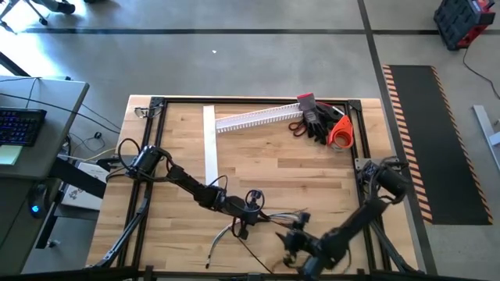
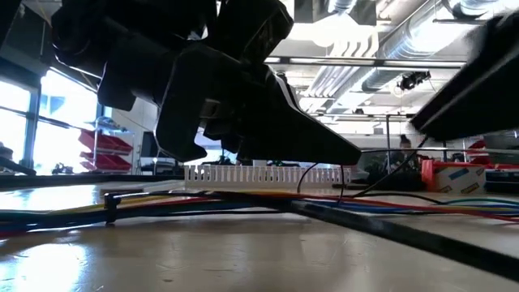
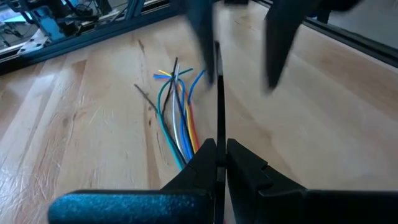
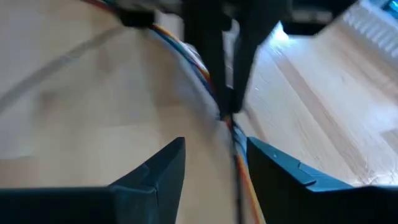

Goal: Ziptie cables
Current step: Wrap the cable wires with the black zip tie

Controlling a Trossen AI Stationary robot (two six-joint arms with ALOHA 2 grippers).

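Between my two grippers, on the pale wood-grain table (image 1: 187, 125), lie the cables (image 3: 177, 118), thin coloured wires fanned loose at one end. My left gripper (image 3: 217, 151) is pressed together, pinching a ziptie (image 3: 219, 112), a thin straight black strip that runs out ahead of its fingertips. My right gripper (image 4: 214, 152) stands spread, its dark wedge-shaped fingers (image 4: 161, 163) either side of the bundle without touching it. Beyond both lies a white slotted channel (image 1: 258, 119) beside a flat white strip (image 1: 209, 144).
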